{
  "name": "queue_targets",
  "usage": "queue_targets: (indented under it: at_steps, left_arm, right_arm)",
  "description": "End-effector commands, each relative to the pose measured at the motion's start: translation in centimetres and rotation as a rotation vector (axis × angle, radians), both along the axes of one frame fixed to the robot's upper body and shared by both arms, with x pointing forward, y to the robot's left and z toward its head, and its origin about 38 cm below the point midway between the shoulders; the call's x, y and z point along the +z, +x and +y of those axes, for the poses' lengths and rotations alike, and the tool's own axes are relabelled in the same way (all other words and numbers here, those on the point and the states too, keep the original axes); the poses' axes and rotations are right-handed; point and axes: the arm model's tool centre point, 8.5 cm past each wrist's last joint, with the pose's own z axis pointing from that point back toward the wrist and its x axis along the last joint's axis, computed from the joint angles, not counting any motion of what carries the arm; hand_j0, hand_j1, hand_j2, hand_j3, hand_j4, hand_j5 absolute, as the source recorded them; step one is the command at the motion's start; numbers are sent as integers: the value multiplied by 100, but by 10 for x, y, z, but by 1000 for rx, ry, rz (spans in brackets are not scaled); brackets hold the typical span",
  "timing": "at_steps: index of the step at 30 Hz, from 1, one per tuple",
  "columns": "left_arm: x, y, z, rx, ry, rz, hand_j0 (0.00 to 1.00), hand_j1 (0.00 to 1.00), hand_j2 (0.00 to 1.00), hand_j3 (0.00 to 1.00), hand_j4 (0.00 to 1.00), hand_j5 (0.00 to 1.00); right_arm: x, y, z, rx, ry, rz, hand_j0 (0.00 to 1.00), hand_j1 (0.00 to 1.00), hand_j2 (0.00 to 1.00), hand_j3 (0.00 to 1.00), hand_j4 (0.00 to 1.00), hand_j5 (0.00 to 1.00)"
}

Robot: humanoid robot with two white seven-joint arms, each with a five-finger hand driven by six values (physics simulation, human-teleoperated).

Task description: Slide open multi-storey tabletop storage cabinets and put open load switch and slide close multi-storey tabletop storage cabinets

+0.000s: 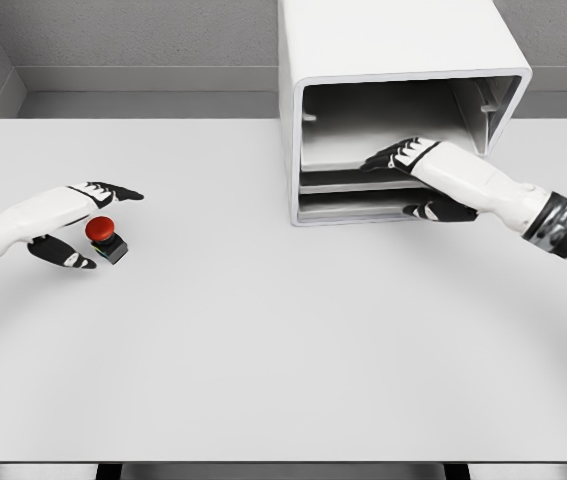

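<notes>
Flanking one switch (pixel 105 238), one cabinet (pixel 393 60)

The counter (pixel 263 350) looks smooth, matt and pale grey. The cabinet (pixel 383 40) seems white plastic with a soft sheen. The switch (pixel 106 238) has a glossy red button on a dull black base. Both arms' shells look like glossy white plastic.

My left arm comes in low from the left, forearm nearly level, its hand (pixel 81 222) open with fingers pointing right and thumb hanging below. My right arm reaches in from the right, angled up and leftward, its hand (pixel 408 172) stretched flat, fingers extended, thumb spread beneath.
</notes>
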Motion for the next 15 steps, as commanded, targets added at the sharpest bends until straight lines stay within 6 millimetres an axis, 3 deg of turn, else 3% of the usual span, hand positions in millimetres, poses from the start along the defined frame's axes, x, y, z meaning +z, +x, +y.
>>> queue_targets:
  at_steps: [1,15]
  left_arm:
    - [-4,0,4,13,-3,13,100,100,100,100,100,100]
    - [-6,-1,2,6,-3,19,89,89,89,89,89,89]
  right_arm:
    - [6,-3,1,15,-9,-15,84,84,84,84,84,84]
    - [12,-18,-6,43,-36,-34,85,85,85,85,85,85]
